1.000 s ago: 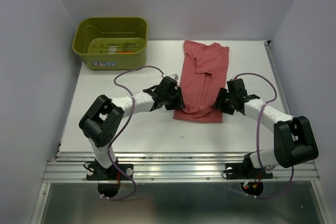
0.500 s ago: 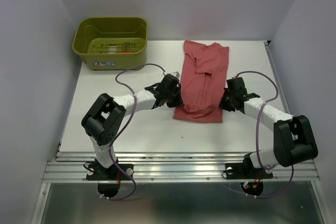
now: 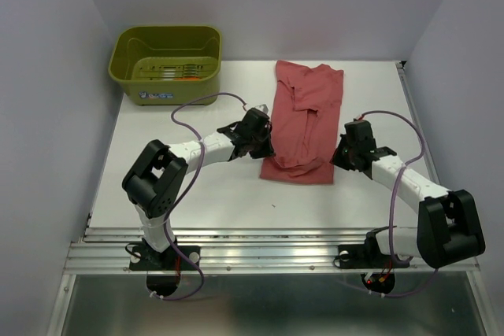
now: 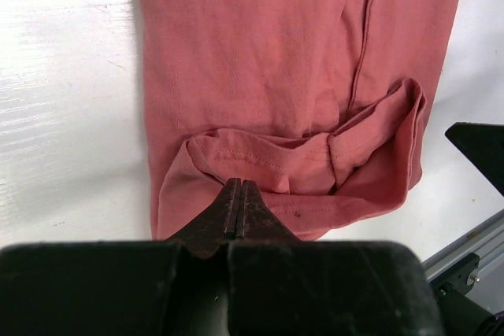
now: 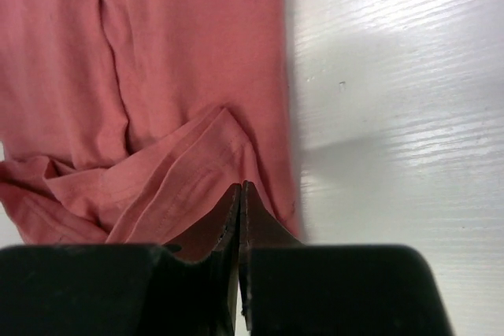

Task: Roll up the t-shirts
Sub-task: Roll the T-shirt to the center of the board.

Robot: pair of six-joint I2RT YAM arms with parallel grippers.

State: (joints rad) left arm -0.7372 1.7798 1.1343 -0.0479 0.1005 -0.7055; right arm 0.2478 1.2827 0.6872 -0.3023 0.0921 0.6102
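Basket (image 3: 197, 88) contents — too small to tell; t-shirt (image 4: 260, 60) cut off by top edge.

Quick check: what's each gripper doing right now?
Left gripper: closed, empty, just above the folded-over hem of the rose-red t-shirt.
Right gripper: closed, empty, by the same hem fold on the opposite side.

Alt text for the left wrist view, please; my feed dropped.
Left gripper, fingers shut, hovers empty over the turned-up near hem of a rose-red t-shirt spread on a white table.
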